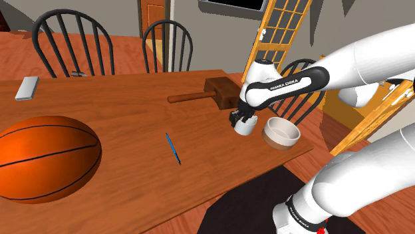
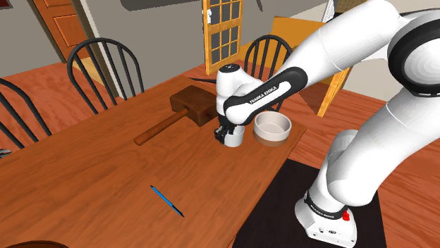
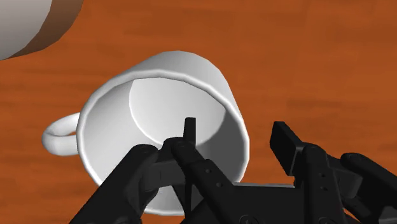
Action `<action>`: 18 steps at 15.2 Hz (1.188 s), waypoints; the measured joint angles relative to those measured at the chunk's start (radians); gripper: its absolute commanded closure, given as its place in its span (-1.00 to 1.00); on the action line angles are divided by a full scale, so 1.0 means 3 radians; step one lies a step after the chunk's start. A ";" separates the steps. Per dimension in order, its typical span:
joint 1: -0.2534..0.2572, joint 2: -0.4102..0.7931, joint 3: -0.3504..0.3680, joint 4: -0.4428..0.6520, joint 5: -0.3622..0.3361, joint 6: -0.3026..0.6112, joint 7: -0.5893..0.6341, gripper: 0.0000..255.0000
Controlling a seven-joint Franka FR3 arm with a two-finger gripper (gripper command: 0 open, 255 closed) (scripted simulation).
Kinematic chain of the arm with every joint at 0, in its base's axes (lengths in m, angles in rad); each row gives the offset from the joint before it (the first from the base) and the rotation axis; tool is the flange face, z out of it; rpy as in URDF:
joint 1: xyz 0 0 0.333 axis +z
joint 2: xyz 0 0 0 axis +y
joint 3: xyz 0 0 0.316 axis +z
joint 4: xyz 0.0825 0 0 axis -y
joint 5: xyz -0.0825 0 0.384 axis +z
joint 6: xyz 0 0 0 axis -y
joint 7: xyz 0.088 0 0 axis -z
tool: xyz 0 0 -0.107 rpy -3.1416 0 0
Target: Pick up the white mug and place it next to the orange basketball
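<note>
Gripper: I see the all-black two-finger gripper (image 3: 235,135) spread apart, straddling the mug's wall, not clamping
Mug: glossy white handled mug (image 3: 159,95) near the wooden tabletop's (image 1: 133,106) stand-side edge, beside a shallow beige bowl (image 1: 281,132)
Ball: big orange basketball (image 1: 43,158) at the opposite end, well apart

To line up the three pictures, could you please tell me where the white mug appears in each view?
Shoulder view: the white mug stands right of centre.
Second exterior view: mug at centre.
Wrist view: mug ahead of the fingers, its wall between them.
Shared landmark: the bowl beside it.
</note>
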 measured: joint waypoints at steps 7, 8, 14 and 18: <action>0.0000 0.0000 0.0000 0.0000 0.0000 -0.0001 0.0000 1.00; 0.0000 -0.0001 0.0000 0.0000 0.0000 -0.0001 0.0000 1.00; 0.0004 -0.0128 0.0006 0.0080 0.0010 -0.0206 -0.0011 1.00; 0.0004 -0.0251 0.0008 0.0152 0.0016 -0.0402 -0.0026 1.00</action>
